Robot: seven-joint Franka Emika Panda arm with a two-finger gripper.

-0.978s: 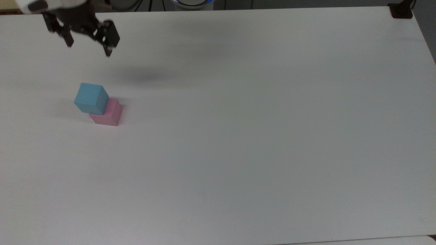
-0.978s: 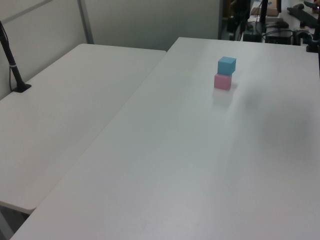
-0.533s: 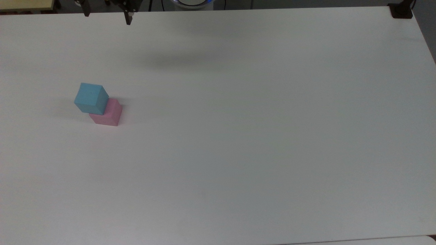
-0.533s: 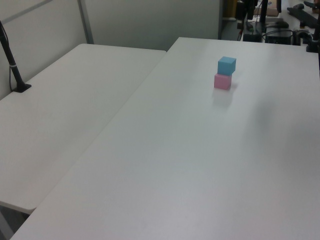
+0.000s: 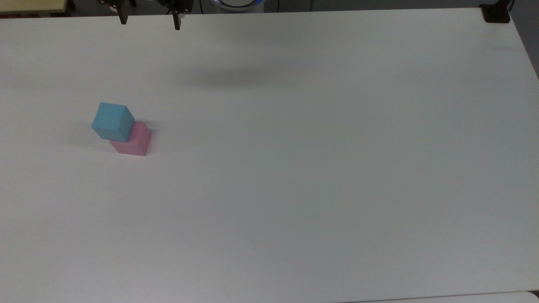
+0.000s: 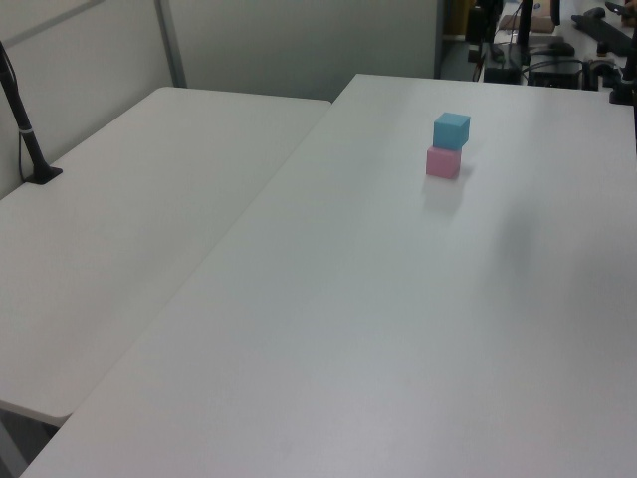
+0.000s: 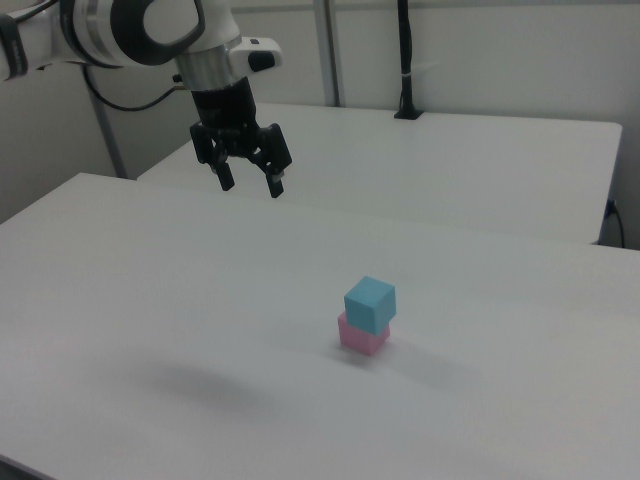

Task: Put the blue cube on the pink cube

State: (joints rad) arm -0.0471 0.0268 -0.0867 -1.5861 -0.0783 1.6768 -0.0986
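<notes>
The black two-finger gripper (image 7: 250,185) has pulled up and away, fingers spread and empty, leaving the small sky-blue matte cube (image 7: 370,303) sitting, slightly twisted, atop the pale pink matte cube (image 7: 361,338): stack looks done.

Tool (image 5: 149,21) cropped by top view's edge

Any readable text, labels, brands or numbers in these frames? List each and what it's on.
None can be read.
The blue cube and the pink cube have plain faces, no print.
The table is bare white, no marks.
The claw and the arm above it carry no legible label or logo.
</notes>
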